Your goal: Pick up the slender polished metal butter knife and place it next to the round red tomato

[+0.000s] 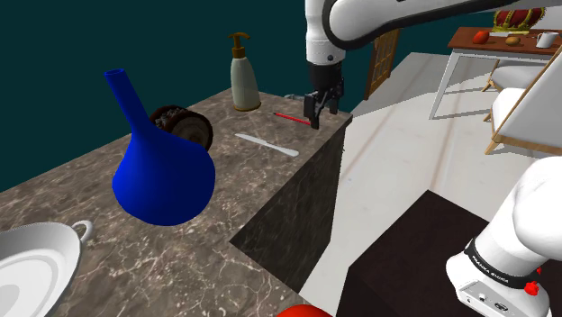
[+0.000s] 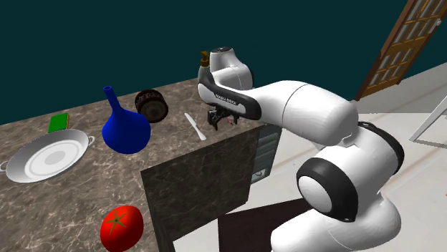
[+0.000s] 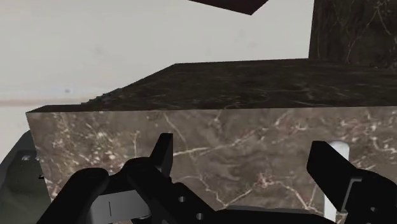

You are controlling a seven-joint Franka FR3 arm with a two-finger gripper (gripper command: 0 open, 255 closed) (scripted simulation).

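blue vase [image 1: 162, 180], red tomato [image 2: 122, 226], pale knife [image 1: 267, 144], dark white-veined counter [image 1: 189, 266]

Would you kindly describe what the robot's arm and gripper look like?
The arm is glossy white, with rounded links and dark bands at the joints, some bearing small white lettering. A small red knob sits near its base. The gripper is all black, with two angular fingers.
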